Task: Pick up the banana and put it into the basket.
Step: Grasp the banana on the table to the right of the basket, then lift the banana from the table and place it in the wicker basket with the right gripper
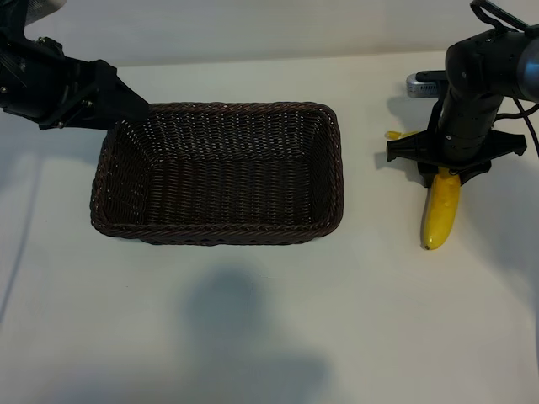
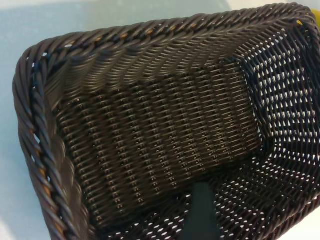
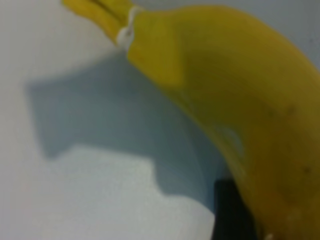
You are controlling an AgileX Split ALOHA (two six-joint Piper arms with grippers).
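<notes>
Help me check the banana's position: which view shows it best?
The exterior view: the banana lies on the table right of the basket, partly under the right claw. The right wrist view shows it close up; the left wrist view shows only a sliver.

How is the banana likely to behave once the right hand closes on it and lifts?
The banana looks smooth-skinned, so it may slip or pivot between the fingers. The right hand sits over its stem half, so the free end could sag downward. It keeps its curve lying on the table, so it is probably stiff enough to lift whole.
</notes>
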